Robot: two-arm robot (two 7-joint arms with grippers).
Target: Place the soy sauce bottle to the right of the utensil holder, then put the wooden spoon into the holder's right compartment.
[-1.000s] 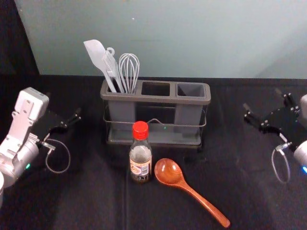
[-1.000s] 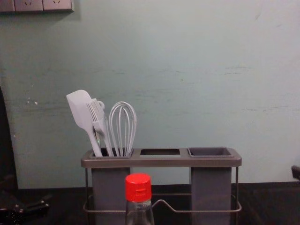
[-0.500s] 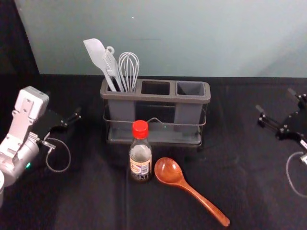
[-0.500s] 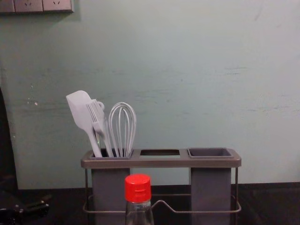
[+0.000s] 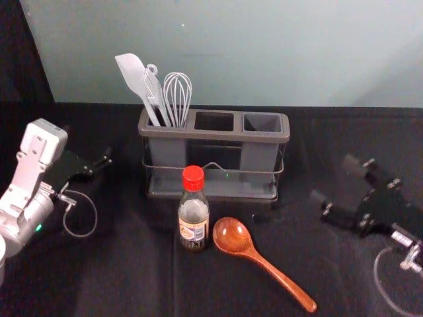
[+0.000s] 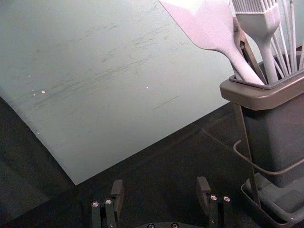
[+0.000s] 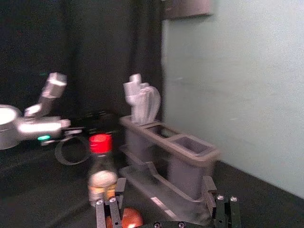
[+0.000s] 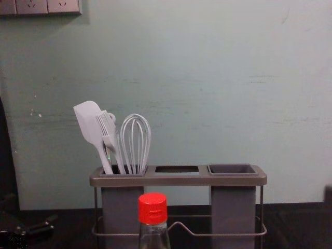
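Observation:
My right gripper [image 5: 336, 178] is open, right of the spoon and holder in the head view; in the right wrist view the same gripper [image 7: 164, 190] has nothing between its fingertips. The soy sauce bottle [image 5: 193, 218], red-capped, stands upright in front of the utensil holder [image 5: 215, 135]. Just right of the bottle lies the wooden spoon [image 5: 232, 238], its handle slanting toward the front right. The holder's right compartment [image 5: 262, 123] is empty. My left gripper [image 5: 106, 162] is parked at the left; in the left wrist view this gripper [image 6: 160, 190] is open.
A white spatula [image 5: 134, 76], a brush and a whisk [image 5: 178, 99] stand in the holder's left compartment. The wall [image 5: 264, 53] rises behind the holder. Dark cloth [image 5: 132, 277] covers the table.
My right gripper first shifted outward to the right, then came back inward and nearer the front, showing larger in the head view. The left arm, bottle and spoon have stayed put.

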